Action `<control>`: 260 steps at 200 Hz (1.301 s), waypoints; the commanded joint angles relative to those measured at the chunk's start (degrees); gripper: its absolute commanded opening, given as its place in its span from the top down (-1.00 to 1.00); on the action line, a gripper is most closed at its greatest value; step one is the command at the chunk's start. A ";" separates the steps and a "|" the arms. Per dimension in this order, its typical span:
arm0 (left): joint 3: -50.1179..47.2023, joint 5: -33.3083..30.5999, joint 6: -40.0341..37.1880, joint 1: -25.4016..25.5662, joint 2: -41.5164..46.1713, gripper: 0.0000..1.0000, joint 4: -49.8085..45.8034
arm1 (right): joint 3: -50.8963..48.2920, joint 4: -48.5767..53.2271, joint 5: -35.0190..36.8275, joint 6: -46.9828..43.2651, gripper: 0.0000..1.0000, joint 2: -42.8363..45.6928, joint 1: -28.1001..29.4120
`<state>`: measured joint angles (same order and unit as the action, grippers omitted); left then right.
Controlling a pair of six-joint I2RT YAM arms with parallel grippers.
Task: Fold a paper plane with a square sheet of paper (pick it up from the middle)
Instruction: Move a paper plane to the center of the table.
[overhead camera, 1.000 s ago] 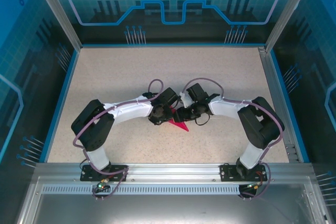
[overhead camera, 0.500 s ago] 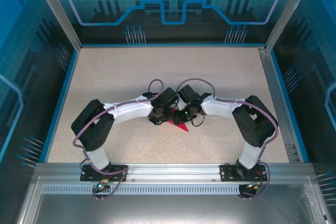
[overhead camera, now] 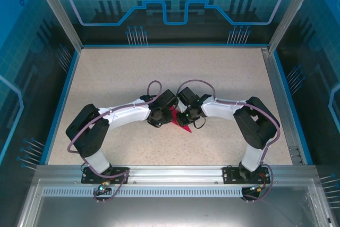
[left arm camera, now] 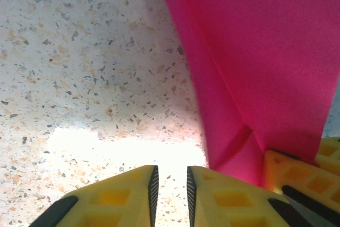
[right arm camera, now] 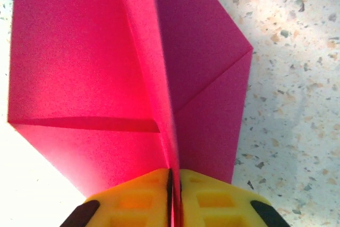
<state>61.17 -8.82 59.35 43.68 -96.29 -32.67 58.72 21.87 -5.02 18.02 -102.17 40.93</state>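
Note:
The paper plane (overhead camera: 178, 122) is a magenta-pink folded sheet lying at the table's middle, between the two wrists. In the right wrist view its raised centre crease (right arm camera: 159, 78) runs straight into my right gripper (right arm camera: 174, 176), which is shut on that crease, with the wings (right arm camera: 79, 51) spread to either side. My left gripper (left arm camera: 170, 176) stands just left of the paper (left arm camera: 255, 51) with a narrow gap between its jaws and bare table showing in the gap. A yellow finger of the right gripper (left arm camera: 297, 179) sits against the paper's near edge. From above, the left gripper (overhead camera: 162, 116) and right gripper (overhead camera: 184, 119) nearly meet.
The speckled table (overhead camera: 127, 78) is framed by a blue rim (overhead camera: 62, 99) and dark walls with blue patterns. An aluminium rail (overhead camera: 170, 173) runs along the near edge by the arm bases. Purple cables loop over both wrists.
My right gripper has closed onto the paper's centre crease and shifted slightly left. My left jaws have parted a little, and the left arm's elbow has swung outward to the left.

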 commanded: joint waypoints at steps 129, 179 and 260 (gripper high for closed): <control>-10.54 -6.79 -1.91 -3.36 15.39 0.14 3.10 | 11.73 13.29 20.59 24.69 0.85 -4.97 1.48; -13.39 -4.55 -3.01 -6.49 16.58 0.13 4.84 | 13.00 13.55 18.81 26.03 0.68 -9.53 1.68; -13.47 -3.14 -3.24 -7.56 15.39 0.12 5.42 | 9.52 9.33 14.07 27.07 0.55 -12.18 0.40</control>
<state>48.47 -12.99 56.90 36.69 -80.93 -27.53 71.26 33.39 13.10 43.18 -110.78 41.95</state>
